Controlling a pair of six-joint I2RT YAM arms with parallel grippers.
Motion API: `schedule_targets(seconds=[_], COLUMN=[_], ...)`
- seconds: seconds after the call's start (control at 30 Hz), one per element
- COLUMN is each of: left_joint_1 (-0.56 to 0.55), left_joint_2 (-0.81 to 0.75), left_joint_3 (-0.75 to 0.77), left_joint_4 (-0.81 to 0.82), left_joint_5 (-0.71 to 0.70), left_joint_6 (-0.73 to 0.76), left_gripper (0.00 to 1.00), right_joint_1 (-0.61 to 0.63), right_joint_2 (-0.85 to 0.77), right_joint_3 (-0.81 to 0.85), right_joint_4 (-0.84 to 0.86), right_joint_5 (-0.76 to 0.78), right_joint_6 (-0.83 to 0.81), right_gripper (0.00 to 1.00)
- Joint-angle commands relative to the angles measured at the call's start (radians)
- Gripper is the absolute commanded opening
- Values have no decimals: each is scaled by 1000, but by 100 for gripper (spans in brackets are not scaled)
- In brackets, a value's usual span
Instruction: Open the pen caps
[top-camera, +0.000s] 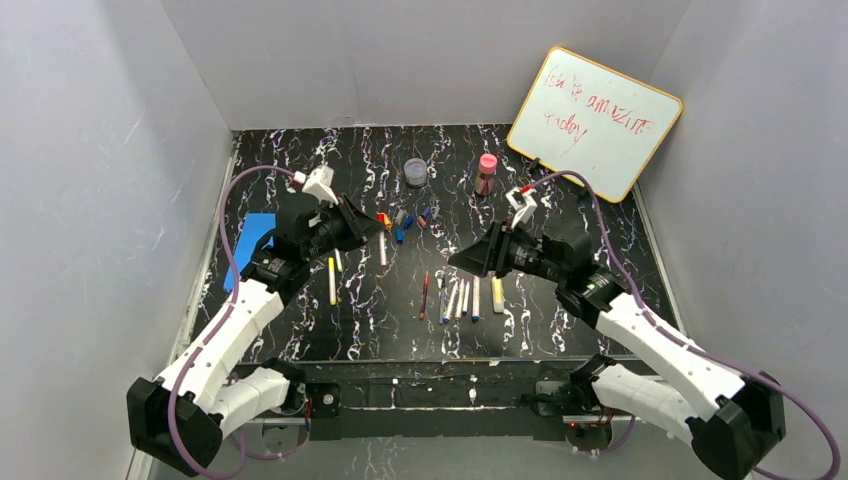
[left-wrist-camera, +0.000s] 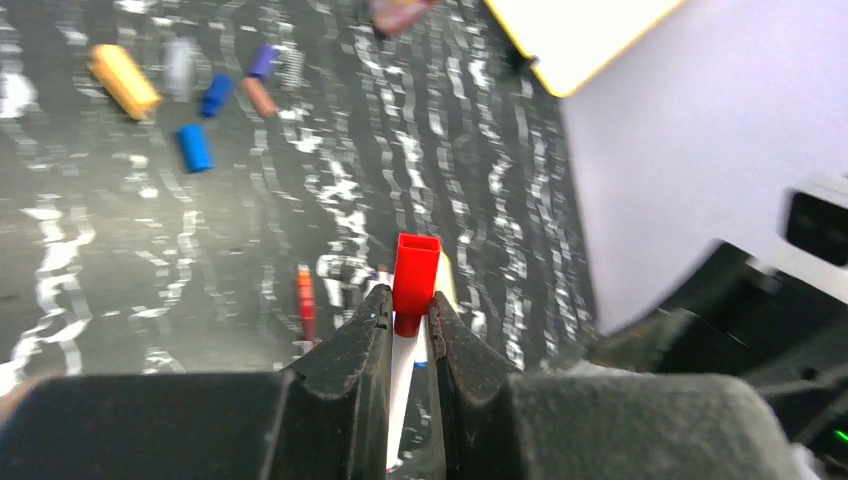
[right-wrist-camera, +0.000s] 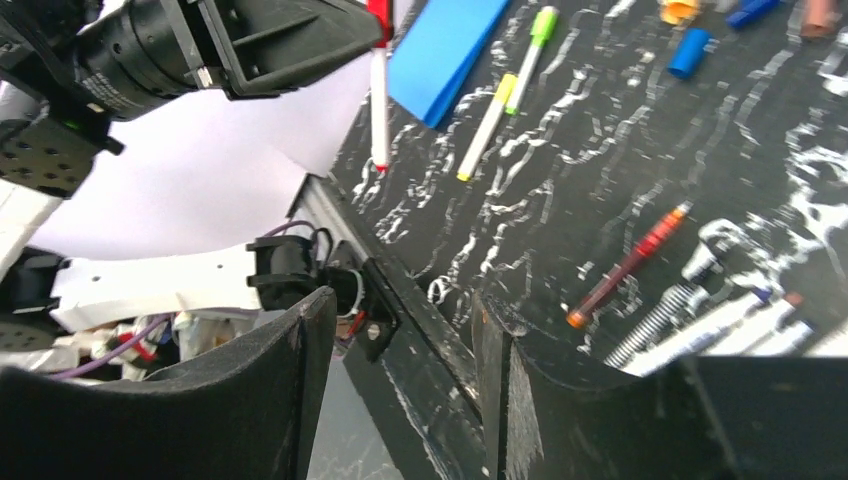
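loose caps (left-wrist-camera: 195, 146) beyond left gripper (left-wrist-camera: 408, 318) clenched on red-capped pen (left-wrist-camera: 415, 282) — right gripper (right-wrist-camera: 400, 330) parted, empty

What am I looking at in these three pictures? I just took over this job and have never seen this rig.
Two robot arms are bolted at the near edge of a black marbled table. The wide picture looks down from above and behind them; the other two come from cameras on each wrist.

The left tool is shut on a white pen with a red cap, the cap sticking out past its fingers. The right wrist view shows that pen hanging below the left tool. The right tool is open and holds nothing.

On the table lie a row of pens, loose caps already pulled off, a clear jar, a pink-capped bottle, a blue pad and a whiteboard propped at the back.
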Motion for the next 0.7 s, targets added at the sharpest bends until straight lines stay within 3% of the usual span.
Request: schedule_targets(seconds=[0.0, 0.23, 0.67], left_joint_1=[-65, -111, -135], left_joint_2=[-61, -162, -189], left_joint_3=[-37, -175, -176], left_joint_4=[205, 473, 485], left_joint_5=[113, 111, 109], left_joint_6=[-116, -291, -284], left_gripper=[0, 0, 0], right_joint_1=[56, 115, 172], right_joint_2=[76, 196, 350], right_joint_3=[31, 70, 148], right_joint_4=[297, 419, 556], right_joint_5=[-78, -4, -54], right_joint_6=[92, 150, 235], right_gripper=[60, 63, 59])
